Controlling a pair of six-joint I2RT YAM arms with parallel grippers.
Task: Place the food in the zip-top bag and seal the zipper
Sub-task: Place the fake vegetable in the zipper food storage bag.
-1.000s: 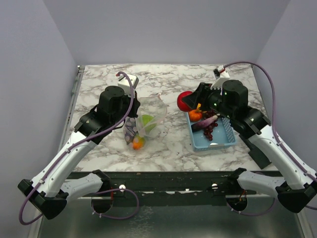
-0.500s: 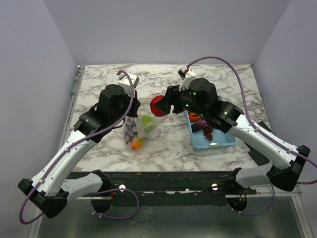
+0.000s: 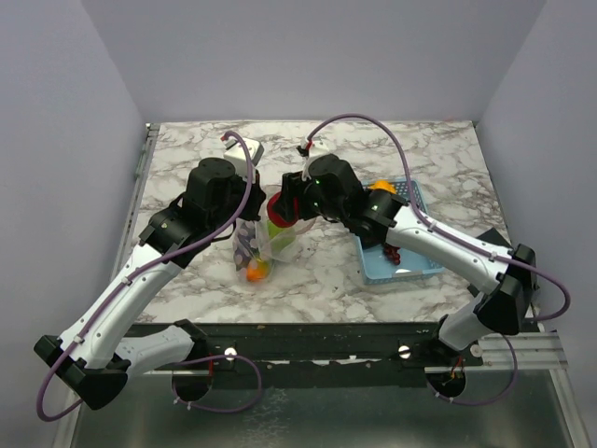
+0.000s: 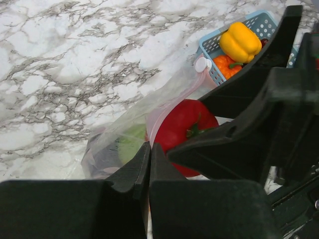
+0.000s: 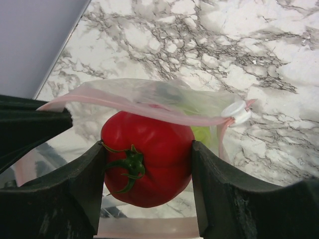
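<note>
This looks like a robot test lab, not a home. The left arm (image 3: 140,280) and the right arm (image 3: 448,245) are bolted to a black metal rail (image 3: 317,329) at 6 o'clock. Plain pale walls (image 3: 308,56) stand at 9, 12 and 3 o'clock, like a little booth. The surface (image 3: 317,275) has a marble look. Purple cables (image 3: 354,119) loop over the arms. The food is toys, like the toy tomato (image 5: 149,149) and the yellow toy pepper (image 4: 240,41) in a blue basket (image 3: 420,271) toward 3 o'clock.
</note>
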